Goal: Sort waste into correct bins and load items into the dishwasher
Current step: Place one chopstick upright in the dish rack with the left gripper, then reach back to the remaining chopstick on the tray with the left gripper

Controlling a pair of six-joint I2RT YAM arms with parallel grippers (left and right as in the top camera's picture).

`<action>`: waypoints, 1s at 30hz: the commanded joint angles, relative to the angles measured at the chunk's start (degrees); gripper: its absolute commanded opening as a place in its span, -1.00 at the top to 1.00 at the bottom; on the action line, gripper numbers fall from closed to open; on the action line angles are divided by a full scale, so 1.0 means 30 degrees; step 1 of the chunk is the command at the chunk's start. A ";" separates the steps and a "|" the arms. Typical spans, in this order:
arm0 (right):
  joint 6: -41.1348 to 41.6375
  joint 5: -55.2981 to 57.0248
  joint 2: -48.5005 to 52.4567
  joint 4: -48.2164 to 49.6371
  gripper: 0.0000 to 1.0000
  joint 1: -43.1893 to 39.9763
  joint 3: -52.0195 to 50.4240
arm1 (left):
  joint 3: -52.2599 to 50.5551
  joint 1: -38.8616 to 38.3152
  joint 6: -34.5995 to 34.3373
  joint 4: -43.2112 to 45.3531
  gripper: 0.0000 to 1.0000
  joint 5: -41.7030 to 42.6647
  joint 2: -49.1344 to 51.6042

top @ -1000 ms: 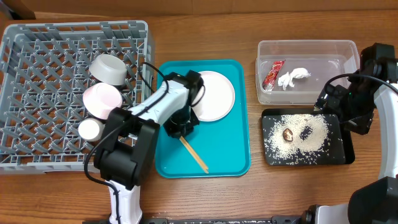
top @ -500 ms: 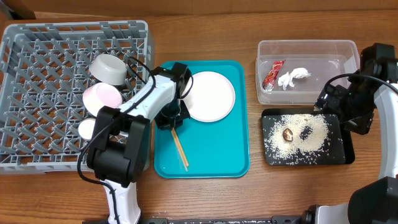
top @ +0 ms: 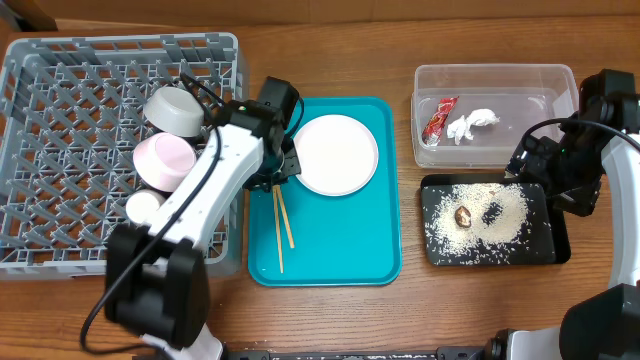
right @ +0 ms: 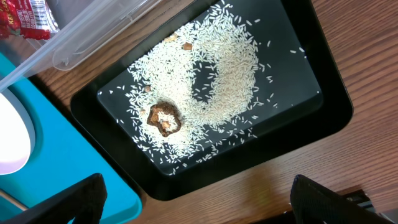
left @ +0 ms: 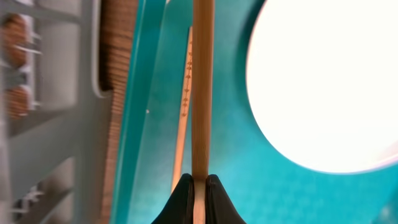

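The left jaws, at the left edge of the teal tray, are closed on 1 chopstick. The other chopstick lies on the tray just beside it, left of the white plate. The right jaws are spread open above the black tray, which holds rice and a brown lump at the right of the bench. The pink bowl, greyish-white bowl and cup sit in the dish rack at the left.
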 commanded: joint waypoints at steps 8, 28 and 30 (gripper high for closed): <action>-0.0029 -0.0051 -0.0510 0.0095 -0.92 0.0015 0.0087 | 0.0095 0.3614 0.9180 -0.0357 0.92 -0.1035 -0.4881; -0.0036 -0.0211 -0.0510 0.0102 -0.92 0.0015 0.0087 | 0.0109 0.4685 0.8036 0.0561 -0.57 0.4087 -0.2936; -0.0036 -0.0211 -0.0510 0.0153 -0.92 0.0015 0.0087 | -0.0117 0.3745 0.6878 -0.0109 -0.52 0.4269 -0.2900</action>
